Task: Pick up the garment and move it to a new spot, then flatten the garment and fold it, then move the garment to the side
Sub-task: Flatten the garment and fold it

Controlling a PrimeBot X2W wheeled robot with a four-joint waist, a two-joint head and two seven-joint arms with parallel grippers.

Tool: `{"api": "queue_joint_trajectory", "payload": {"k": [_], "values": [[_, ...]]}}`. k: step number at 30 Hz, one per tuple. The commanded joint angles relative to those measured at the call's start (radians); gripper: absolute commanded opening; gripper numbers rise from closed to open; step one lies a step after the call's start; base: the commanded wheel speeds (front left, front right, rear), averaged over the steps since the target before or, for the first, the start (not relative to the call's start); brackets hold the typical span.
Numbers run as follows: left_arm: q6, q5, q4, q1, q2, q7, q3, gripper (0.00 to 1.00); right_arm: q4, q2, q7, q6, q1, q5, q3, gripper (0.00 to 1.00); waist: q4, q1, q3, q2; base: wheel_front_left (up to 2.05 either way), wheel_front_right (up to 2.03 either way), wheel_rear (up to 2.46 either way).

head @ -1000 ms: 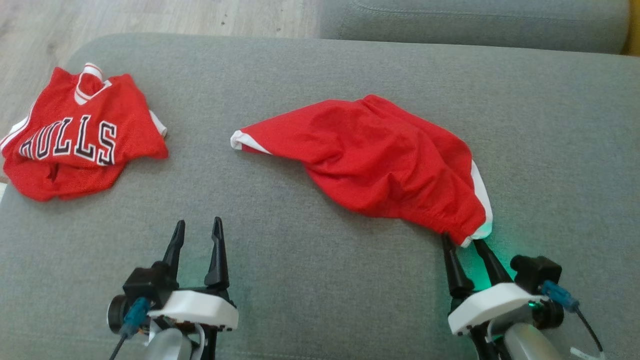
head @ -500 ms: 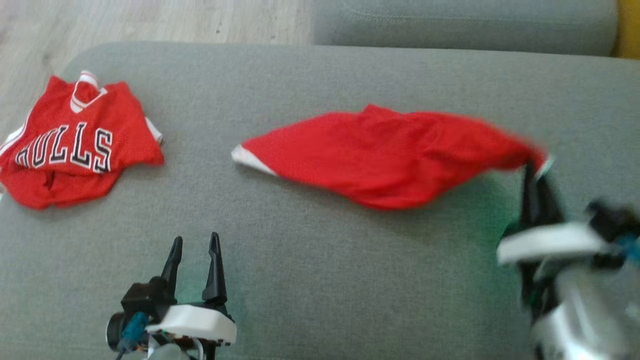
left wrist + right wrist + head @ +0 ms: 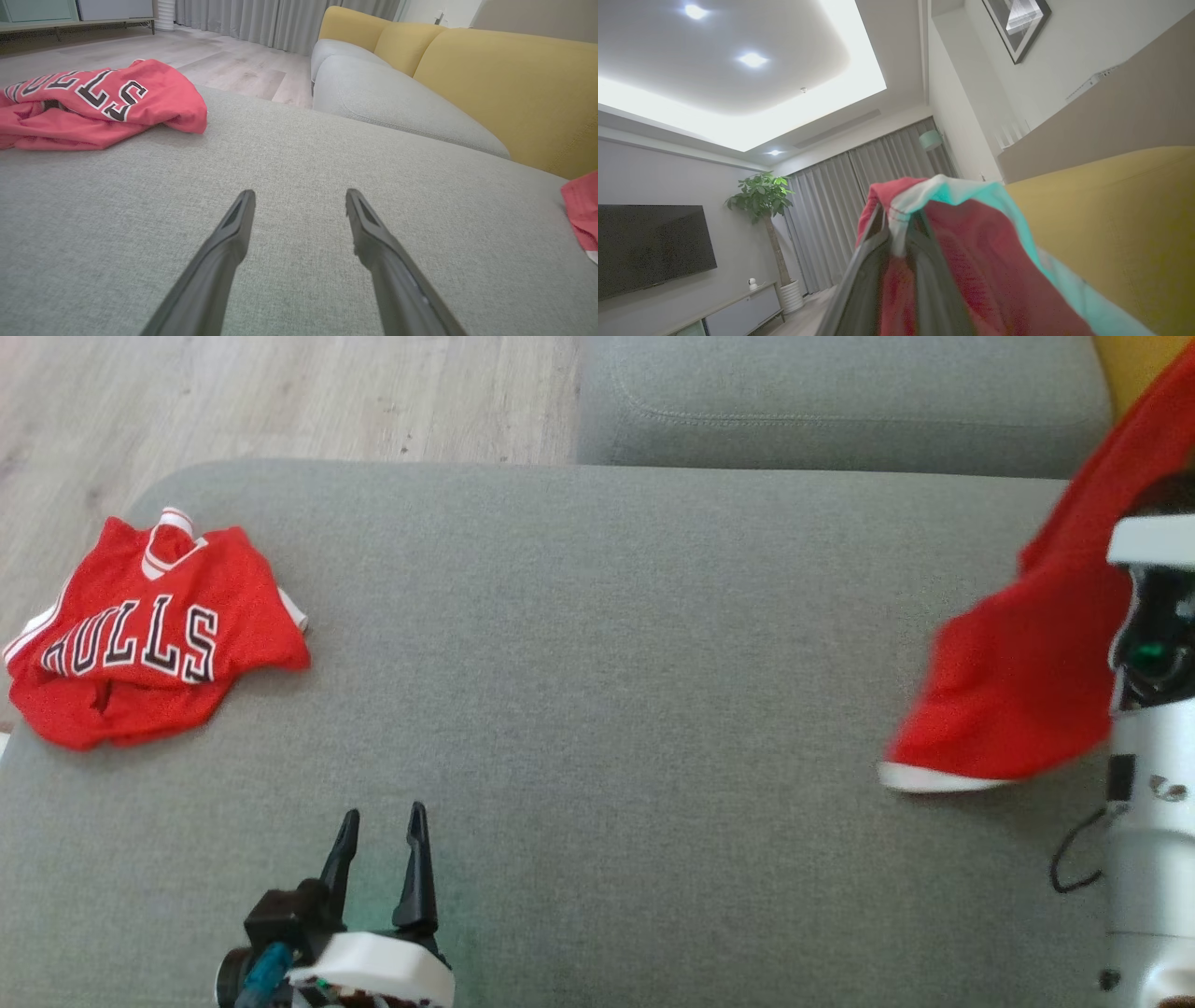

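Garment hangs at far right, upper edge clamped between closed right jaws, white-trimmed hem low near grey cushion. Left jaws spread wide, empty, well apart from garment.

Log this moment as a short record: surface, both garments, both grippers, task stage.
surface: grey sofa cushion
held garment: red shorts with white trim, hanging at the right edge of the head view
other garment: red lettered jersey, crumpled on the cushion's far left corner
right gripper: jaws shut on a white-trimmed edge of the red shorts
left gripper: jaws open, holding nothing, low over the cushion
stage: shorts picked up, not yet laid flat
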Motion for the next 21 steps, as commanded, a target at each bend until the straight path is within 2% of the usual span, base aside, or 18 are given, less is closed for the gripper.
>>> {"api": "queue_joint_trajectory", "payload": {"k": [1,7,13,14,15,16,17,21], "values": [[0.000,-0.003,-0.026,-0.031,0.003,-0.007,0.021,1.00,-0.046,0.031,-0.003,0.003,-0.048,-0.013,0.034,0.00,0.006,0.0001,0.008,-0.0001,0.00,0.00,0.00],[-0.010,-0.001,-0.025,-0.050,0.003,-0.007,0.009,1.00,-0.010,0.075,-0.003,0.003,0.058,0.022,0.177,0.00,0.040,0.0001,0.042,-0.0001,0.00,0.00,0.00],[-0.017,0.003,-0.017,-0.081,0.003,-0.007,-0.022,1.00,0.053,0.077,-0.003,0.003,0.215,0.219,0.461,0.00,0.097,0.0001,0.081,-0.0001,0.00,0.00,0.00],[-0.018,0.001,-0.014,-0.087,0.003,-0.007,-0.026,1.00,0.075,0.077,-0.003,0.003,0.232,0.261,0.517,0.10,0.105,0.0001,0.085,-0.0001,0.00,0.00,0.00],[-0.018,0.000,-0.010,-0.092,0.003,-0.007,-0.031,1.00,0.104,0.077,-0.003,0.003,0.244,0.299,0.584,0.70,0.113,0.0001,0.088,-0.0001,0.00,0.00,0.00],[-0.018,0.000,-0.010,-0.092,0.003,-0.007,-0.031,1.00,0.104,0.077,-0.003,0.003,0.244,0.299,0.584,0.70,0.113,0.0001,0.088,-0.0001,0.00,0.00,0.00],[-0.018,-0.001,-0.007,-0.096,0.003,-0.007,-0.035,1.00,0.123,0.077,-0.003,0.003,0.244,0.332,0.655,1.00,0.119,0.0001,0.091,-0.0001,0.00,0.00,0.00],[-0.011,-0.002,-0.005,-0.107,0.003,-0.007,-0.028,1.00,0.150,0.077,-0.003,0.003,0.213,0.387,0.787,1.00,0.113,0.0001,0.098,-0.0001,0.00,0.00,0.00]]}}
